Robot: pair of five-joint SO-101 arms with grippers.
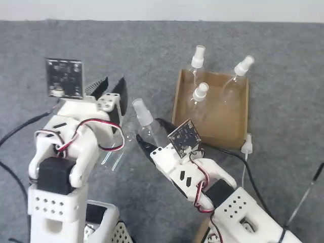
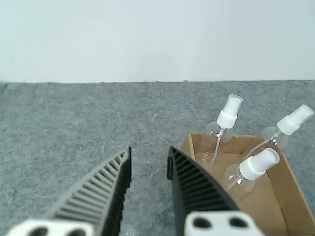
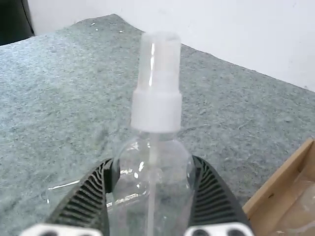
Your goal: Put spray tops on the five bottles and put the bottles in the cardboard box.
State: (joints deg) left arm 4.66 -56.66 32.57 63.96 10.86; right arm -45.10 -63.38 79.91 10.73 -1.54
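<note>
I read right claw (image 1: 151,134) clamped on capped bottle (image 1: 143,114), frame centre. Left claw (image 1: 114,83) open, empty, upper left. Box (image 1: 176,101), upper right, holds three bottles (image 1: 200,93).

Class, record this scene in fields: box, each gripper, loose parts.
Box: holds three bottles, all topped
Right gripper: shut on a fourth bottle, topped, outside the box
Left gripper: open, empty
Loose top: on the table beside the box
</note>
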